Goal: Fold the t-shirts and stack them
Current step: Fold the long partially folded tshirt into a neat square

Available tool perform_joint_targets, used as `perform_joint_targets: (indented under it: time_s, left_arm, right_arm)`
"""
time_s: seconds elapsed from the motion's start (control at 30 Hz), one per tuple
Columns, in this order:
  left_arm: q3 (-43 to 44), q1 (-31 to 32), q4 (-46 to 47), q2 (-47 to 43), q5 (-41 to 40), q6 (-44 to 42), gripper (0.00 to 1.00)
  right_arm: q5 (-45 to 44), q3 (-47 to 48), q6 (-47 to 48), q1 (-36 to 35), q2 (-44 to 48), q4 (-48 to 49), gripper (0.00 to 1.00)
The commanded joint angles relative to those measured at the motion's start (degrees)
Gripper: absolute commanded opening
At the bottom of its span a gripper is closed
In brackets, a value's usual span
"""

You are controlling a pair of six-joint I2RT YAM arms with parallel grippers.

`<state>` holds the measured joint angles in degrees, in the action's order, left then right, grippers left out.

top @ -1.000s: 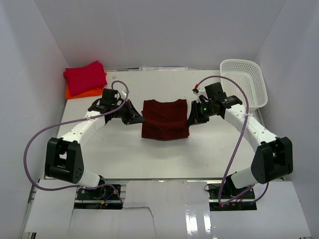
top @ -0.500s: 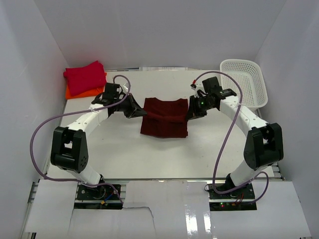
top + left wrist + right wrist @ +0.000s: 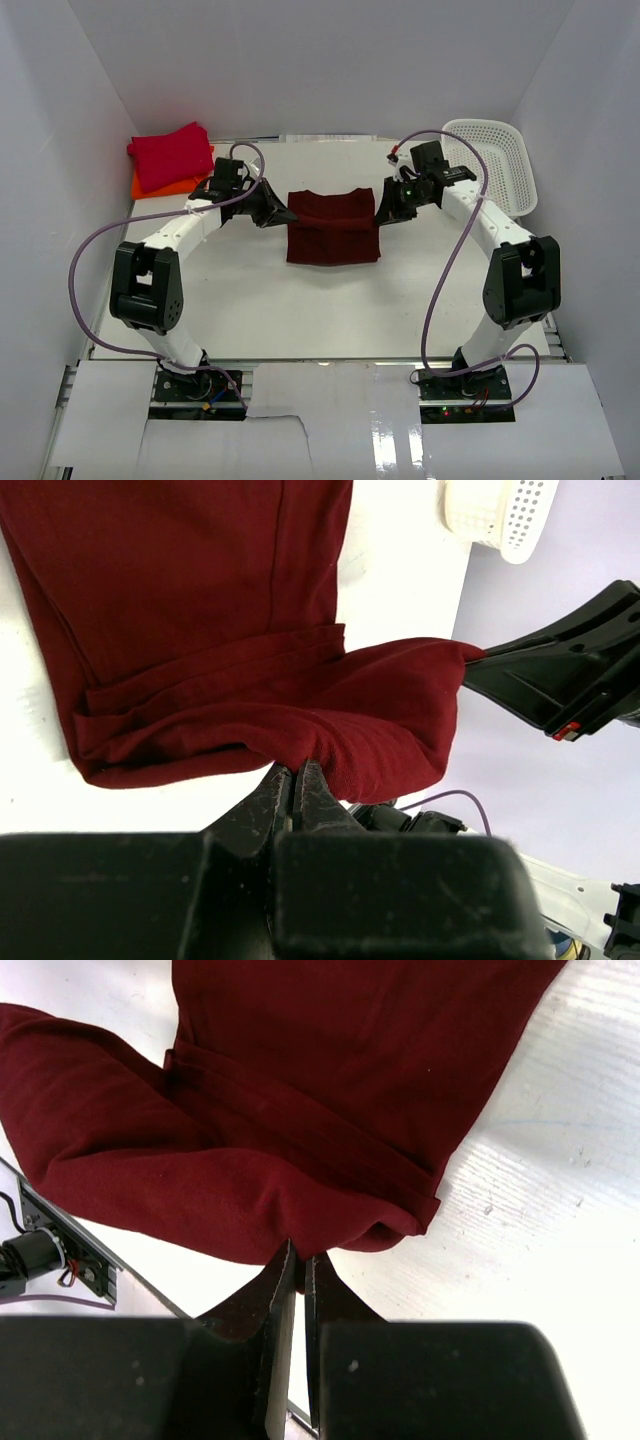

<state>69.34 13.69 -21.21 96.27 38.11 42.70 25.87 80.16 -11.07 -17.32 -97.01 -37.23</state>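
My left tool (image 3: 283,214) and right tool (image 3: 381,214) each grip a thin pinch of the maroon t-shirt (image 3: 332,238), its far fold lifted over mid-bench. I judge that uneven pull between the arms could slip one pinch free and drop the fold crooked. The crimson t-shirt (image 3: 172,155) atop the orange t-shirt (image 3: 148,186) at the far left corner and the basket (image 3: 490,165) at the far right corner stand well apart, blocking nothing.

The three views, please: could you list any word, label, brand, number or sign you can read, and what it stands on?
None can be read.
The maroon shirt, red shirt, orange shirt and basket show no print or label in any view.
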Motion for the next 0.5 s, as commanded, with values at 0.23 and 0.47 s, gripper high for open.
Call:
perform_joint_targets:
  time_s: [0.23, 0.47]
  left_arm:
    - [7.7, -0.6, 0.6, 2.0, 0.1, 0.9, 0.00]
    - [9.7, -1.6, 0.3, 4.3, 0.1, 1.2, 0.00]
  right_arm:
    - [0.9, 8.8, 0.7, 0.3, -3.3, -0.7, 0.08]
    - [0.8, 14.1, 0.6, 0.4, -6.8, -2.0, 0.08]
